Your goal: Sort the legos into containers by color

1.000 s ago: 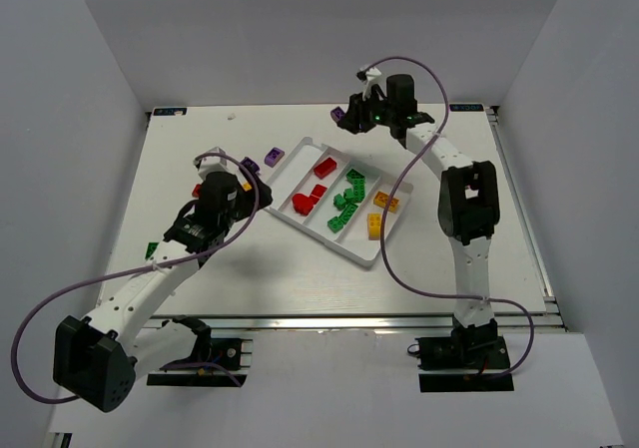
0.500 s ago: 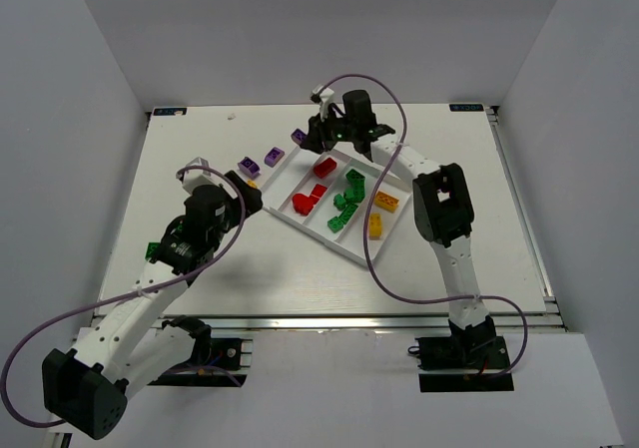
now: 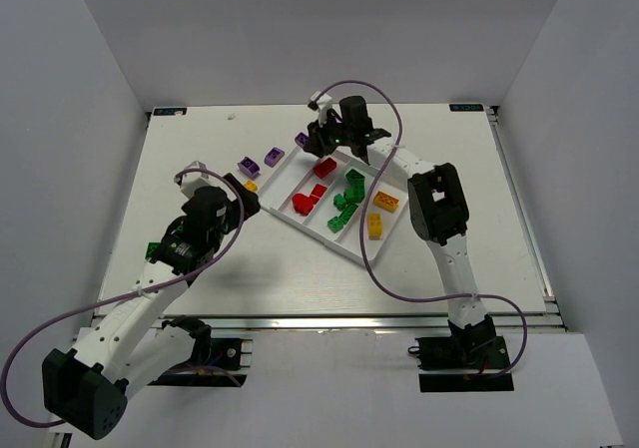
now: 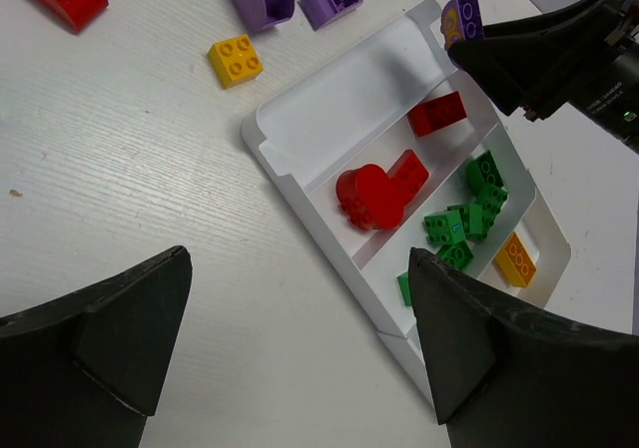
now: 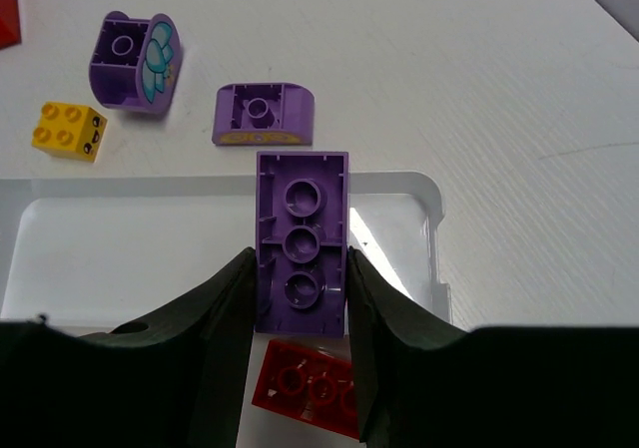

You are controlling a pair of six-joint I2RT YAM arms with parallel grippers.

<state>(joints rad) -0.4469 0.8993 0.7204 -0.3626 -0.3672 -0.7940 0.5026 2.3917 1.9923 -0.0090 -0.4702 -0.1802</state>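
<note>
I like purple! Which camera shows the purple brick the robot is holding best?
The right wrist view: the purple brick sits big in the middle, clamped in the right gripper. The top view shows a tiny speck; the left wrist view, only a corner.

My right gripper point(image 5: 301, 268) pinches a purple brick point(image 5: 302, 194) by its long sides, hollow underside toward the lens. It hangs over the bare end compartment of the white tray point(image 5: 431, 209). A red brick point(image 5: 305, 388) lies in the next compartment. On the table point(image 5: 499, 69) past the rim lie a purple arched piece point(image 5: 263, 114), a purple piece with teal print point(image 5: 135, 49) and a yellow brick point(image 5: 68, 129).
</note>
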